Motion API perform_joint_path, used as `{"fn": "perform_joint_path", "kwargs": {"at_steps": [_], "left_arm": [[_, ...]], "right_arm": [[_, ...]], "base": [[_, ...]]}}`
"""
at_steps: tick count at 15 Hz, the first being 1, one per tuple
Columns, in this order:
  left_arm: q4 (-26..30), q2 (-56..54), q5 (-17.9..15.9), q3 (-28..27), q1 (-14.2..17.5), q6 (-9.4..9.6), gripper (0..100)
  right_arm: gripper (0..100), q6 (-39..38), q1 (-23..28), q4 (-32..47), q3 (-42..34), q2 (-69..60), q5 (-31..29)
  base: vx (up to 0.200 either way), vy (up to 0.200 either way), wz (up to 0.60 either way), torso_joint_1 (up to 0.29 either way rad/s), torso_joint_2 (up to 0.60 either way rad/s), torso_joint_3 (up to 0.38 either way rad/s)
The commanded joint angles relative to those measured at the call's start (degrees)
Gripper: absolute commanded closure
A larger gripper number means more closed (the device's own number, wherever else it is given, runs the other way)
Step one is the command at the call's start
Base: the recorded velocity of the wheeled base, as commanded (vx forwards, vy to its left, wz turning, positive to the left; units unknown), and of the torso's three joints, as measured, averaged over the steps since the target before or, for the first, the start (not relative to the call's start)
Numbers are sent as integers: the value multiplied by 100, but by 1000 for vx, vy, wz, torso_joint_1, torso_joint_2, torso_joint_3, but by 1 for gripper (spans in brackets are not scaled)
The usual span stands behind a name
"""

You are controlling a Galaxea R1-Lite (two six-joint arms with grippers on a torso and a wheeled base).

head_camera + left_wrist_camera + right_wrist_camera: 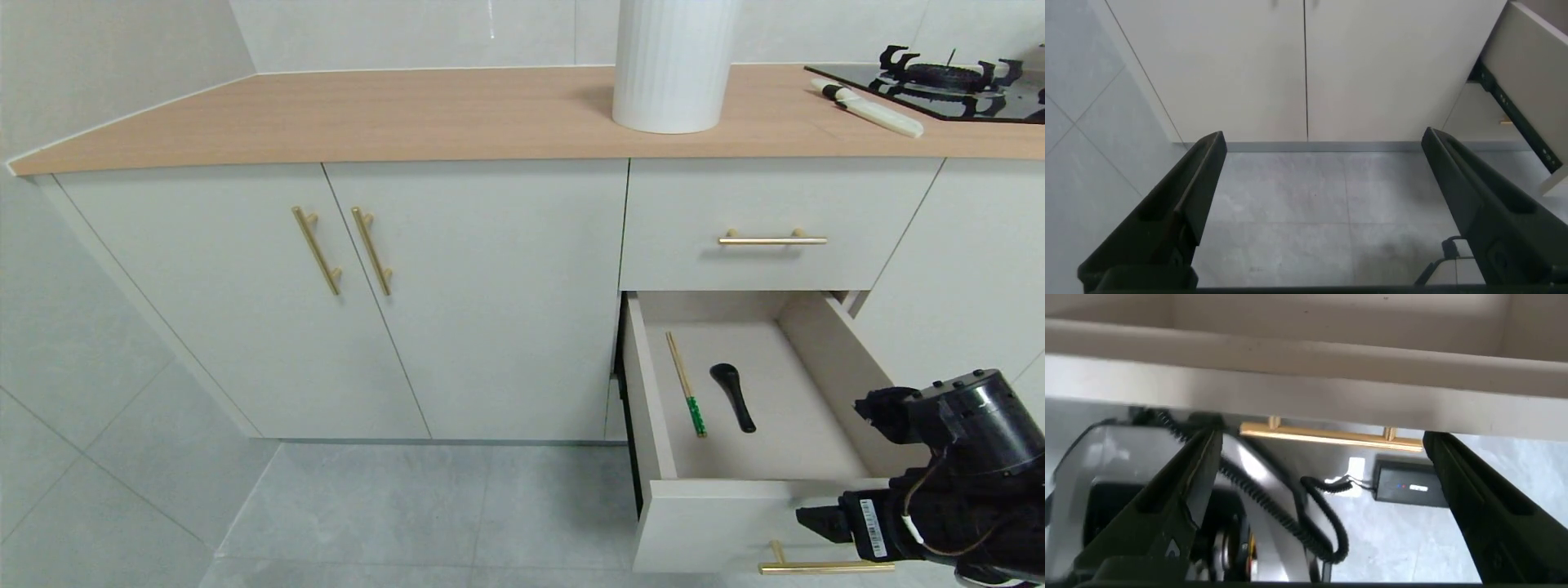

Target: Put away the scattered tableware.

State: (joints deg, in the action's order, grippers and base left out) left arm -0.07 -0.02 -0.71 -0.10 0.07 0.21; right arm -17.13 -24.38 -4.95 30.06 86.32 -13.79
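The lower drawer [657, 498] stands pulled out. On its floor lie a pair of wooden chopsticks [685, 384] with green ends and, beside them, a black spoon [732, 395]. My right gripper [820, 524] is low at the drawer's front panel, just above its gold handle [824, 565]. In the right wrist view that gripper [1323, 439] is open, with the handle [1331, 437] across the gap and nothing held. My left gripper [1323, 139] hangs open and empty over the grey floor, facing the cabinet doors [1306, 65].
On the wooden counter [367, 114] stand a white ribbed cylinder [673, 65], a cream knife [867, 106] and a black gas hob [947, 82]. The upper drawer [771, 224] and the double doors [343, 294] are closed. Grey floor tiles spread to the left.
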Motion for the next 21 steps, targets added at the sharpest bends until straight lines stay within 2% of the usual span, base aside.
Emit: {"fn": "perform_joint_path", "kwargs": {"at_steps": [1, 6, 9, 11, 16, 19, 21], "left_arm": [[-1, 2, 0, 1, 1, 6, 0], [-1, 2, 0, 1, 1, -3, 0], [-1, 2, 0, 1, 1, -3, 0], [-1, 2, 0, 1, 1, -3, 0], [-1, 2, 0, 1, 1, -3, 0], [-1, 2, 0, 1, 1, -3, 0], [-1, 2, 0, 1, 1, -3, 0]], "right_arm": [[0, -10, 12, -199, 0, 324, -71], [0, 78, 338, -1922, 123, 1247, -89], [0, 561, 698, -2748, 474, 1950, -80], [0, 684, 865, -3047, 817, 2319, -80], [0, 764, 1146, -3091, 2065, 3066, -89], [0, 728, 1164, -3214, 2294, 3092, -80], [0, 737, 1216, -3820, 2267, 3339, -89]], "base": [[0, 0, 0, 0, 0, 0], [0, 0, 0, 0, 0, 0], [0, 0, 0, 0, 0, 0], [0, 0, 0, 0, 0, 0], [0, 0, 0, 0, 0, 0], [0, 0, 0, 0, 0, 0], [0, 0, 0, 0, 0, 0]]}}
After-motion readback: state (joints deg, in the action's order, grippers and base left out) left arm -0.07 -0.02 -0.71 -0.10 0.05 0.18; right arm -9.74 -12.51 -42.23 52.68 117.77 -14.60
